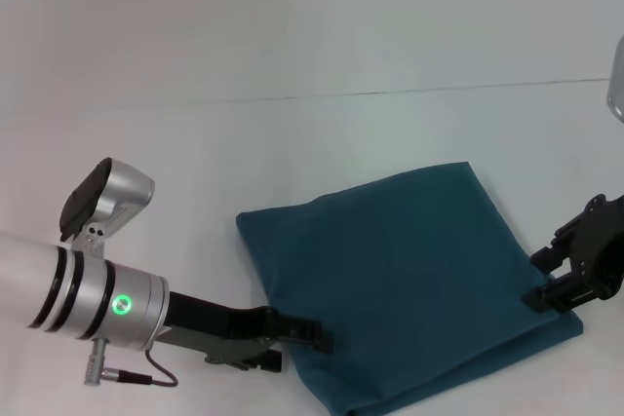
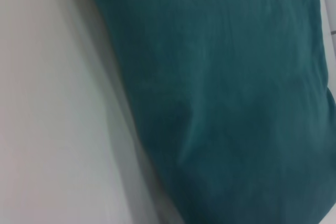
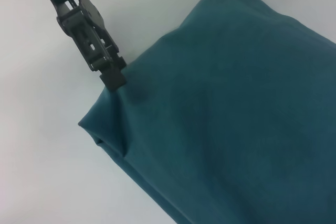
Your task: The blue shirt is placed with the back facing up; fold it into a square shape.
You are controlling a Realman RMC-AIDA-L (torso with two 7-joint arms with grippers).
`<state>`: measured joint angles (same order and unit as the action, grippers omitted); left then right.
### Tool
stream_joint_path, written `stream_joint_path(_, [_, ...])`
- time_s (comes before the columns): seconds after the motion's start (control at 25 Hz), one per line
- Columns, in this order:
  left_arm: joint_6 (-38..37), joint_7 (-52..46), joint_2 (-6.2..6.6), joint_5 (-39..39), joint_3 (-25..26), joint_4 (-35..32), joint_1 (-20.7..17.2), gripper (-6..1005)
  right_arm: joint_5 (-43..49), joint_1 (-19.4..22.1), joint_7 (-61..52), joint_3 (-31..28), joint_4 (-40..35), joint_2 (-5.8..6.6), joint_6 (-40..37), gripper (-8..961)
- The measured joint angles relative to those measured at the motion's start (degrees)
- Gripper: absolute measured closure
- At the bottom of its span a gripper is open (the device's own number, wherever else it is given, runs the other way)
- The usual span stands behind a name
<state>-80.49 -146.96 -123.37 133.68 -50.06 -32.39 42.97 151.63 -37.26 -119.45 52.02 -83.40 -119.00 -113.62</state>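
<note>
Dark teal-blue knit shirt (image 1: 409,284) folded square on white table (image 1: 292,46); left gripper (image 1: 317,336) and right gripper (image 1: 556,289) at opposite edges, left jaws open, right jaws part open.

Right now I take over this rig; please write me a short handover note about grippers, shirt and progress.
Left gripper: at the near-left edge of the dark teal-blue knit shirt, touching the fabric.
Right gripper: at the shirt's right edge, near its corner.
Shirt: lies on the white table, already folded into a roughly square packet.
Left: close the left gripper on the shirt's edge, check edges are even.
</note>
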Motion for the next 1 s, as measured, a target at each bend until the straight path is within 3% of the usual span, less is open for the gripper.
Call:
stream_joint_path(0.72, [2.95,0.72,-0.43,-0.47,-2.92,2.19,1.35,222,-0.02,0.09,0.01,-0.24,-0.02,-0.36,0.4,413])
stream_joint_path(0.92, [2.89,0.75,-0.46,-0.51,-2.96,2.1,1.34,452,-0.02,0.17,0.01,-0.17,-0.01,-0.35,0.49,411])
stream_joint_path(1.0, [2.86,0.76,-0.46,-0.55,-2.86,2.05,1.35,493,-0.02,0.17,0.01,-0.27,-0.01,-0.35,0.57,412])
